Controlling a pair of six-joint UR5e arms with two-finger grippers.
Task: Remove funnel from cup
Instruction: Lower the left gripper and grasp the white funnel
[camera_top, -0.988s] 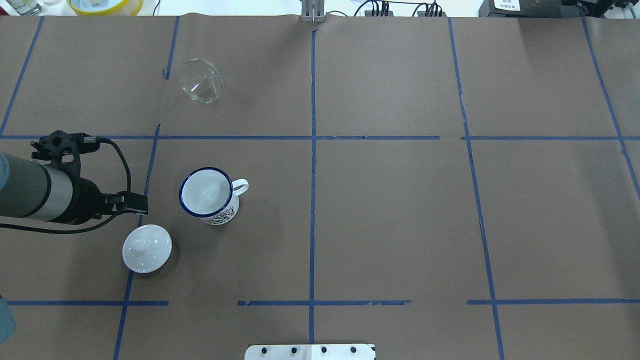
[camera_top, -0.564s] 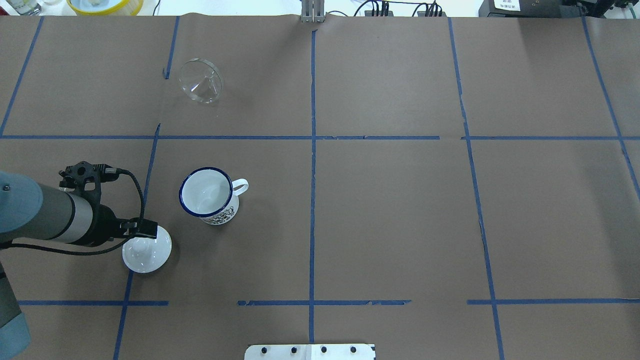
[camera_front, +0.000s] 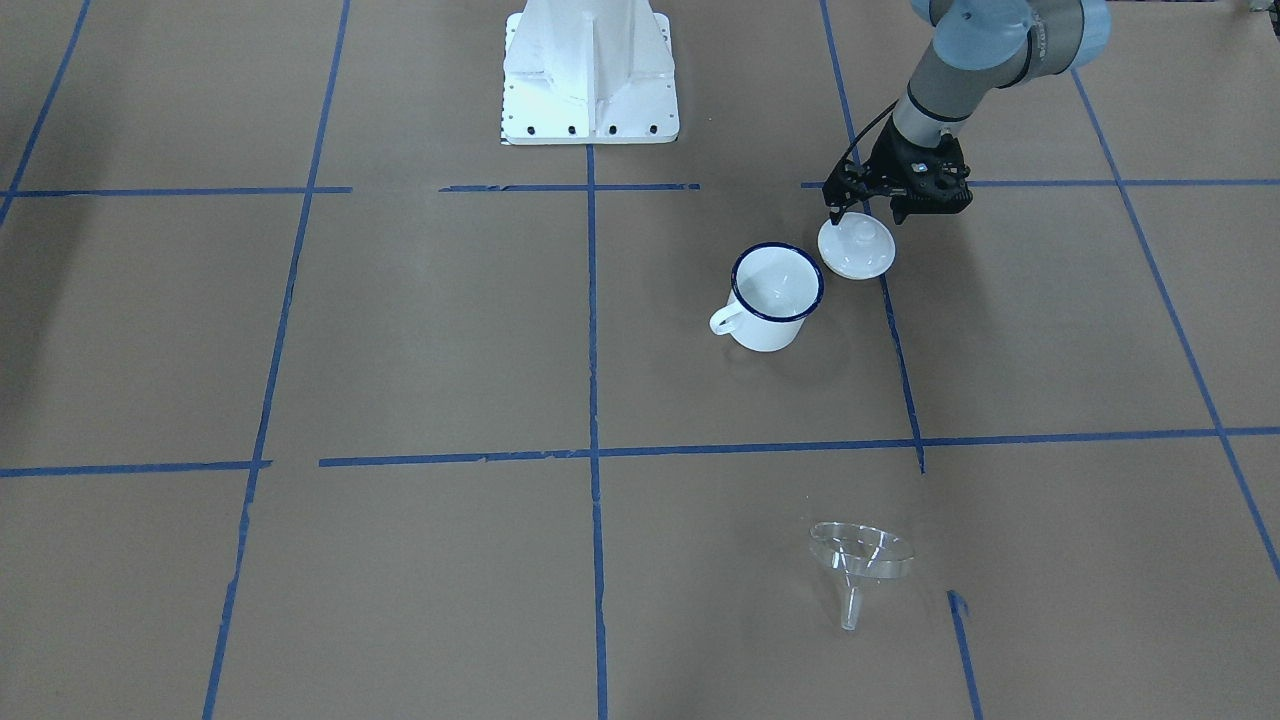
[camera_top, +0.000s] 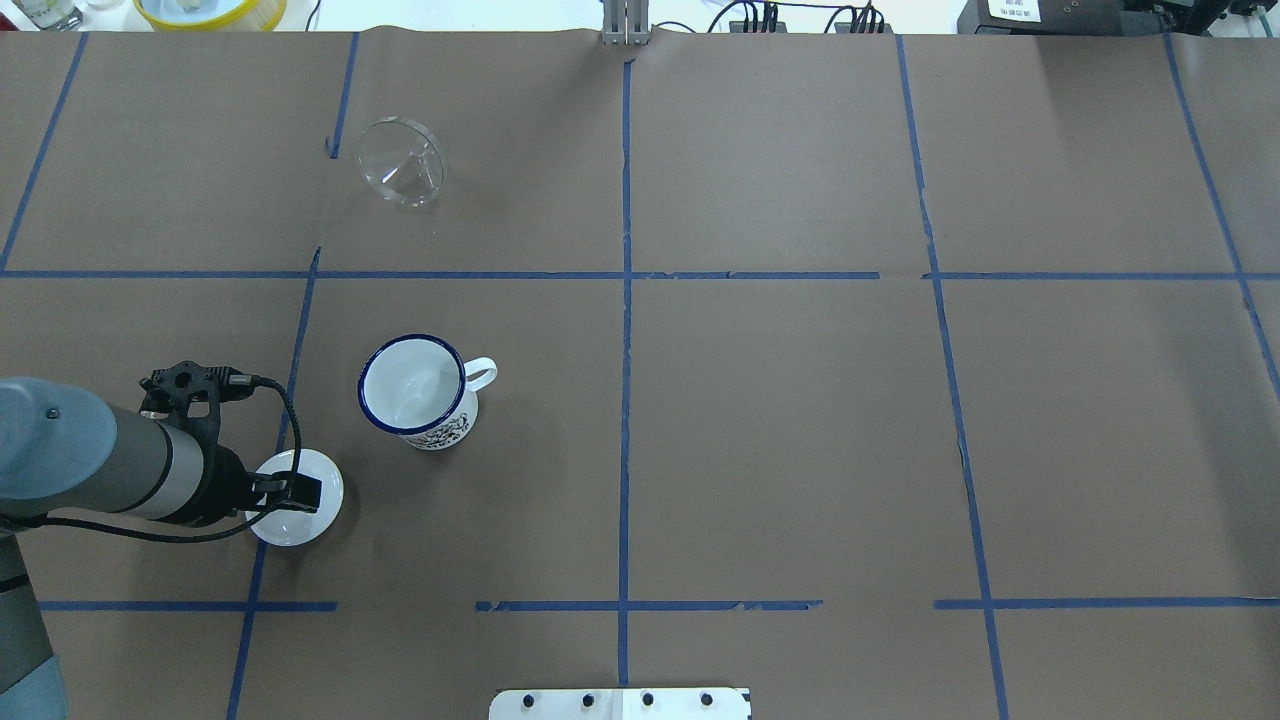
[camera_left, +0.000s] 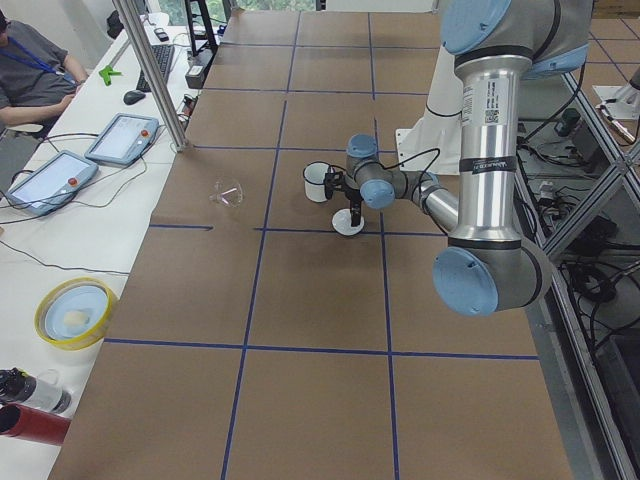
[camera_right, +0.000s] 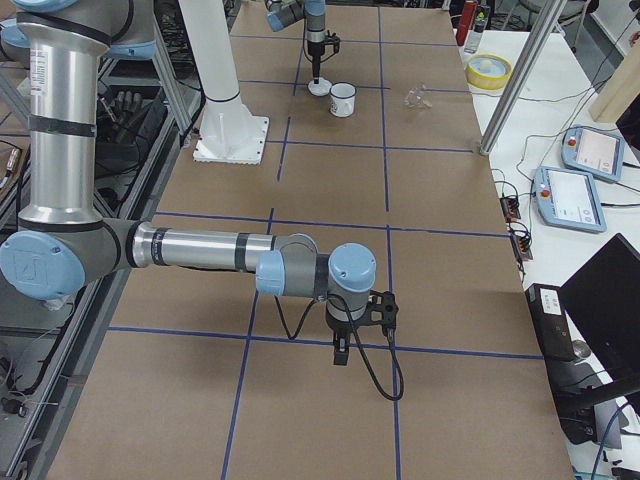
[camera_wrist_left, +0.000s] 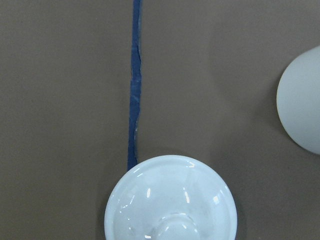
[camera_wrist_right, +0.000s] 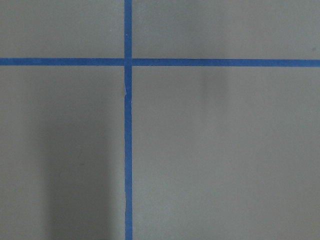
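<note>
The clear funnel lies on its side on the brown paper at the far left, also seen in the front view. It is well apart from the cup. The cup is a white mug with a dark blue rim. It stands upright and empty. My left gripper points down over the white knobbed lid, near the cup. I cannot tell whether it is open or shut. My right gripper hangs over bare paper far to the right, and I cannot tell its state.
The lid fills the bottom of the left wrist view, with the cup's side at the right edge. The robot base stands at the near middle. A yellow bowl sits beyond the table's far edge.
My left arm has moved toward the robot's side of the table, from beside the cup to above the lid. The funnel, cup and lid have not moved.
</note>
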